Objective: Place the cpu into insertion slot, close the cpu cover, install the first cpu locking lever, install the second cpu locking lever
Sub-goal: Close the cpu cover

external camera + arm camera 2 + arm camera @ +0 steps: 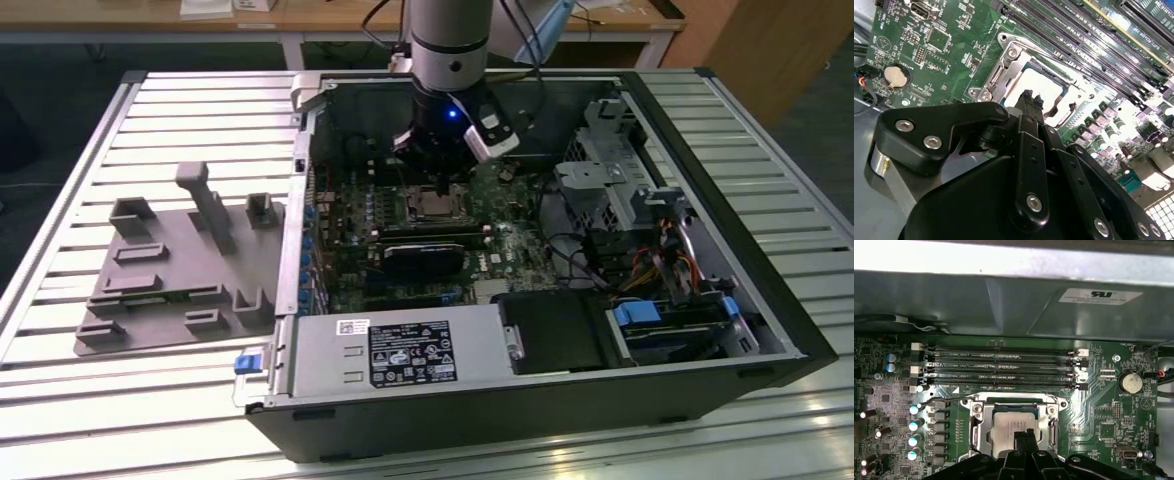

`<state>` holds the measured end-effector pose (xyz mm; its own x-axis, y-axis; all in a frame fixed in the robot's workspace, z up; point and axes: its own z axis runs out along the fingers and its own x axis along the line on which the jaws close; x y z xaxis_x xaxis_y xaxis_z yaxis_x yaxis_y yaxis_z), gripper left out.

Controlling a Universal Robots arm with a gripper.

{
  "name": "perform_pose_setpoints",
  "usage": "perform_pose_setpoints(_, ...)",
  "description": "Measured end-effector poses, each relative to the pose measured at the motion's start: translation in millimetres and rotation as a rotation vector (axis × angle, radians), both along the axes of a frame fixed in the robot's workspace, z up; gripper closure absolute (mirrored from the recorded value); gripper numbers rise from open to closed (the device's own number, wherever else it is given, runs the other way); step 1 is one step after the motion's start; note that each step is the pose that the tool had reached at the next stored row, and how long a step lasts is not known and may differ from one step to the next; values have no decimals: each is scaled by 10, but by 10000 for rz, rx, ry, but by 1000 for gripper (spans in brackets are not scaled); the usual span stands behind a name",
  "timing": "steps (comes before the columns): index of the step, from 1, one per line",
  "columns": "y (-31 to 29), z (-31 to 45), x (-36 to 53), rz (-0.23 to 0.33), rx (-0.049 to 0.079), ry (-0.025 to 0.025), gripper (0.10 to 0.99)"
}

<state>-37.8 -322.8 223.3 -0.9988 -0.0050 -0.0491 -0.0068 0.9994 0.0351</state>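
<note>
The cpu (1009, 421) lies flat in the insertion slot (434, 207) on the green board, its silver top catching the light in the second wrist view (1046, 85). The cpu cover (980, 427), a silver frame, lies down around the chip, and its cut-out shows the chip top. A thin wire locking lever (946, 401) sticks out sideways from the socket's corner, beside the row of capacitors. My gripper (1024, 436) hangs straight over the chip, and its two narrow black fingertips (1029, 96) are shut together with nothing between them. In the exterior view my gripper (441, 188) stands just above the socket.
Long memory slots (1004, 367) run beside the socket, and a coin battery (1130, 382) and capacitors (914, 425) lie close by. A black card (427, 255) sits near the socket, and cables (587, 260) and drive bays fill the exterior view's right. A grey fixture tray (174, 270) lies outside the case.
</note>
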Motion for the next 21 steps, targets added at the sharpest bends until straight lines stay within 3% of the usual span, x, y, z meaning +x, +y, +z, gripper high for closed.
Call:
perform_pose_setpoints(6, -8, -10, 0, -444, -2, 2, 980)
perform_pose_setpoints(21, -21, -44, -88, -591, 0, 1, 980)
